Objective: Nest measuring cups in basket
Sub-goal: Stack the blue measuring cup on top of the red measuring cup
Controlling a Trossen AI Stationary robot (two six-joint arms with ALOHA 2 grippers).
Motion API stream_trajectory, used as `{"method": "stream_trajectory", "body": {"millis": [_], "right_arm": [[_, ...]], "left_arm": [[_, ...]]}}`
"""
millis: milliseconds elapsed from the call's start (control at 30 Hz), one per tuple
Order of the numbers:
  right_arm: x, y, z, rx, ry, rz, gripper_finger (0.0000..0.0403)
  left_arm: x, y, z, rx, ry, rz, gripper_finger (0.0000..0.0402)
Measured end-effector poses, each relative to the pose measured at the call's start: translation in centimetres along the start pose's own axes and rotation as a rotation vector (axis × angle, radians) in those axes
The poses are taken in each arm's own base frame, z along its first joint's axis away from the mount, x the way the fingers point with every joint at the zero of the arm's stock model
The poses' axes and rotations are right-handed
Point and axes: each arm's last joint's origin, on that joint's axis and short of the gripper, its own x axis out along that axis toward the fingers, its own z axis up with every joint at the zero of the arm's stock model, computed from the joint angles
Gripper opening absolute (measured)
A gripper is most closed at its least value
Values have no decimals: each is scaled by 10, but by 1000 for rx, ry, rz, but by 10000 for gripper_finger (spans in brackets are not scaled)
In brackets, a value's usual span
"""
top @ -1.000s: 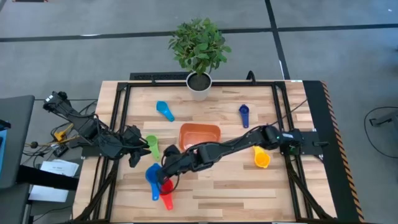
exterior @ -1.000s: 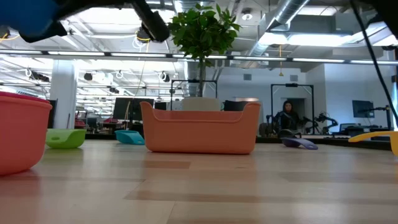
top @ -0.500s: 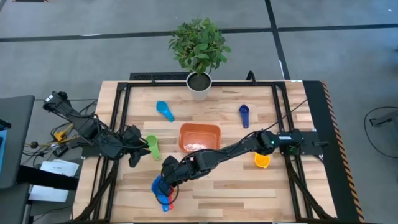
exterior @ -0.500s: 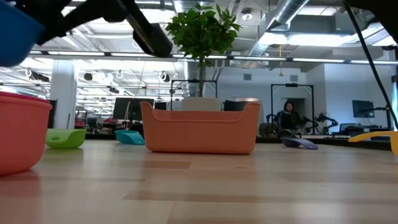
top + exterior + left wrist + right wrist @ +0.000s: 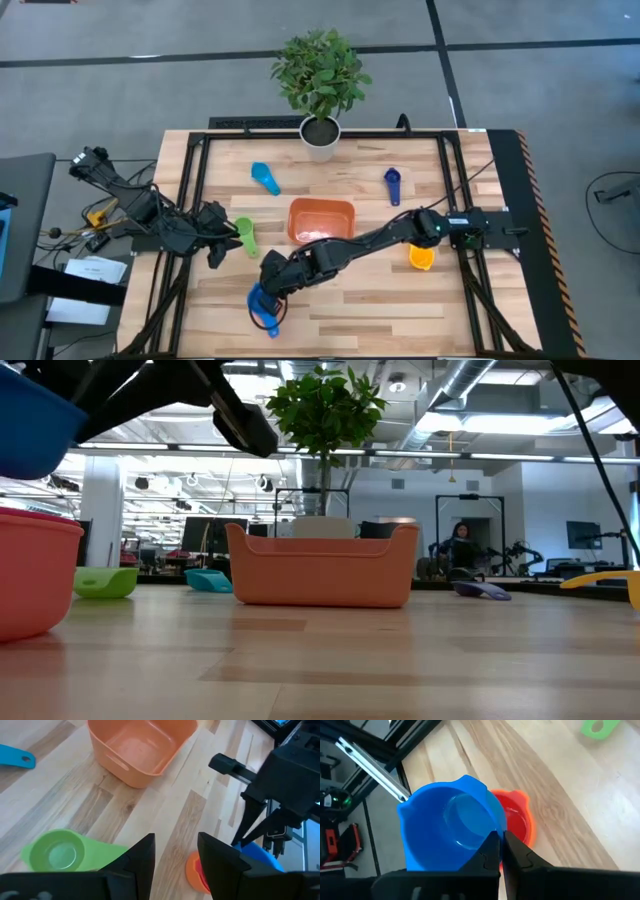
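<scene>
Left gripper (image 5: 216, 243): parked at the left-centre of the high view, beside the green cup; fingers (image 5: 142, 862) apart with bare wood between them, holding nothing.

Green cup (image 5: 244, 235): on the table, just right of that idle gripper, well left of the basket.

Light blue cup (image 5: 266, 178): upper left-centre of the high view, lying clear of everything.

Blue cup (image 5: 451, 829): pinched at its rim by the right gripper (image 5: 268, 289), lower centre-left of the high view; in the low view, up in the top left corner, clear of the table.

Red cup (image 5: 518, 824): directly beneath the blue one, on the wood, at the lower centre-left.

Risk at the stack: thin grip on a rim only, so a tilt or slip likely; a drop off-centre would probably knock the red cup aside or leave the blue one cocked on its edge.

Basket (image 5: 322, 220): centre of the table, empty as far as visible.

Navy cup (image 5: 392, 184): upper right of centre.

Orange cup (image 5: 421, 255): right of centre, next to the right arm.

Risk on withdrawal: long reach across the basket, so a low elbow could nudge it.
</scene>
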Motion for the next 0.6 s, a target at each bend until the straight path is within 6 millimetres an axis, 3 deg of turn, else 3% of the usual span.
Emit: {"method": "stream_trajectory", "body": {"millis": [433,600], "right_arm": [[1,-1,-1,31,19,4,18],[19,-3,-11,34,40,13,18]], "left_arm": [[0,0,0,0,-7,5,137],[0,0,0,-2,-8,5,137]]}}
